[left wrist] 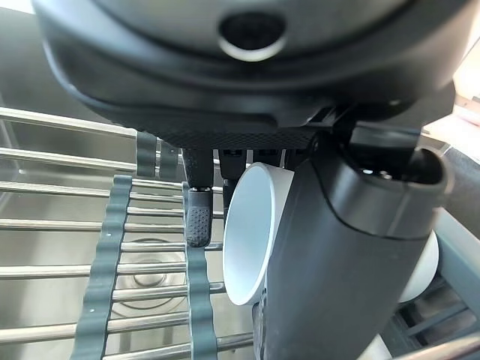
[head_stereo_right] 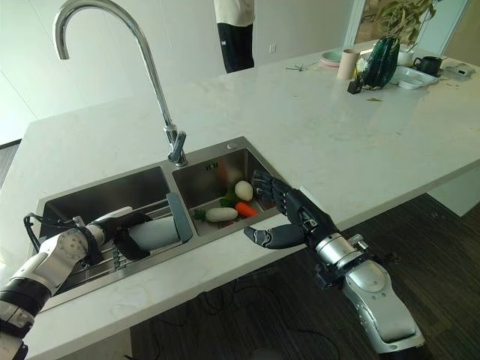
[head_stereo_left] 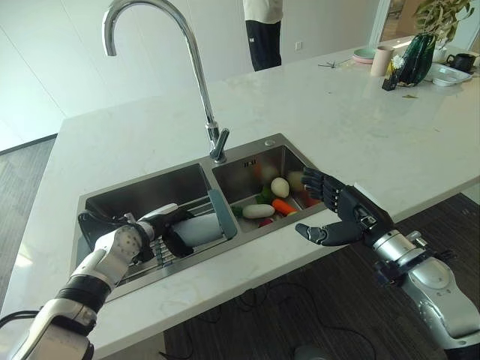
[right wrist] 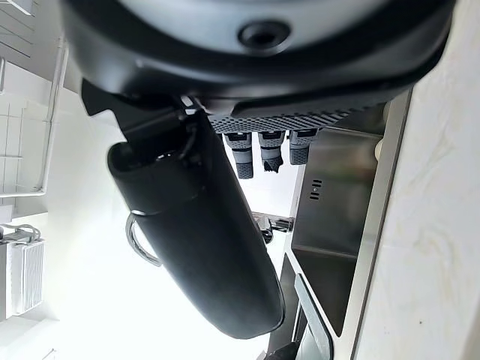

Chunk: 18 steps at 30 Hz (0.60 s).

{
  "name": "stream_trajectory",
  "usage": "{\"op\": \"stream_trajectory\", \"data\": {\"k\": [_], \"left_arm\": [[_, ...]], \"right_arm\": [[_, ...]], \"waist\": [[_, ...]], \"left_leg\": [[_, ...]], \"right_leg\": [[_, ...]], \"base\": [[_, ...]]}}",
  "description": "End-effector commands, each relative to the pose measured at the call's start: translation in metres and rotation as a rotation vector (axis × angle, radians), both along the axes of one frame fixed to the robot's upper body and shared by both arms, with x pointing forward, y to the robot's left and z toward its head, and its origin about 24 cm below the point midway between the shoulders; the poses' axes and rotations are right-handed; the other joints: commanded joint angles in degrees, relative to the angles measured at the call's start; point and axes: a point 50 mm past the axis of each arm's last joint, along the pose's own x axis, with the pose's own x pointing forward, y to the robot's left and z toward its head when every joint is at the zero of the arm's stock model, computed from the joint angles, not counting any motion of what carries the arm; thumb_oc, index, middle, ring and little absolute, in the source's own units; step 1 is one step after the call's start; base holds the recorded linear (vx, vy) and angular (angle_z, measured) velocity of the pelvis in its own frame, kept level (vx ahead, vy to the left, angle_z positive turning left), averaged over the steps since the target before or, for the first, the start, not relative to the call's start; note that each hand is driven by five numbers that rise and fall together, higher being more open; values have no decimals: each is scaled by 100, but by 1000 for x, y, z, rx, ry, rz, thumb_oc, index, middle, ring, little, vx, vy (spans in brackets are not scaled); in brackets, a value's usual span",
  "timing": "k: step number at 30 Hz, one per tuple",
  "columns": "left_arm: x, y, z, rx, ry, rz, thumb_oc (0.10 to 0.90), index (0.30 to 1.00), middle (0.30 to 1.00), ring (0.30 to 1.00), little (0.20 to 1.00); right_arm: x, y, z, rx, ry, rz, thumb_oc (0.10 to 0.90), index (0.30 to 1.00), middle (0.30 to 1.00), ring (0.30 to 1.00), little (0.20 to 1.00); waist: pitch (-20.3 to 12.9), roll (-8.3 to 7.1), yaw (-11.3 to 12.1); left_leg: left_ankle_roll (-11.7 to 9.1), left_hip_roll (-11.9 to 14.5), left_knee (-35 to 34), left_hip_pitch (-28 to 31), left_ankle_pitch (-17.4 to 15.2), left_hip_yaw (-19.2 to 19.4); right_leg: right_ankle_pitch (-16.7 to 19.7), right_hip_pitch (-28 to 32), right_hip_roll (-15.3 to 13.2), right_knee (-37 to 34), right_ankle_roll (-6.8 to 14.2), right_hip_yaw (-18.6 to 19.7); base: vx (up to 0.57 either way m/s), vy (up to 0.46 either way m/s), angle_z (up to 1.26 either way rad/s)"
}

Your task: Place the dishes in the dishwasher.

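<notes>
Left hand (head_stereo_left: 154, 229) curled round white cup (head_stereo_left: 201, 229), cup lying on its side on wire rack (head_stereo_left: 161, 255) in left basin of sink (head_stereo_left: 187, 176); grip likely for lifting it out toward dishwasher. Right hand (head_stereo_left: 341, 217) open, fingers relaxed, holding nothing, hovering over near rim of right basin, above vegetables (head_stereo_left: 266, 206). Tap (head_stereo_left: 191, 64) stands behind divider. Person (head_stereo_left: 262, 30) at far side of table (head_stereo_left: 337, 112).
</notes>
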Motion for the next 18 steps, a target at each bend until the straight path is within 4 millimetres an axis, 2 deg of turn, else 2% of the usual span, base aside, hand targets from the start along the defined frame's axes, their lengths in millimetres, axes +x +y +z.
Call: {"op": "stream_trajectory", "data": {"k": [1, 10, 18], "left_arm": [[22, -9, 55, 12, -213, -81, 400, 300, 300, 300, 300], [12, 5, 54, -119, -313, 38, 400, 300, 300, 300, 300], [-11, 34, 68, -271, -571, 214, 400, 300, 300, 300, 300]], "right_arm": [[5, 9, 53, 23, -277, 57, 800, 900, 900, 900, 900], [3, 6, 51, 25, -280, 34, 800, 900, 900, 900, 900], [-2, -1, 48, 28, -281, -4, 800, 900, 900, 900, 900]], "waist": [[-236, 92, 17], [-232, 81, 120], [-241, 37, 312]], "left_leg": [[166, -92, 755, 23, -1432, -108], [154, -98, 755, 6, -1404, -169], [124, -109, 755, -40, -1352, -303]], "right_leg": [[-321, 100, -44, -66, 444, -515], [-332, 121, -78, -66, 434, -586], [-350, 153, -138, -66, 423, -697]], "base": [[0, 0, 0], [0, 0, 0], [0, 0, 0]]}}
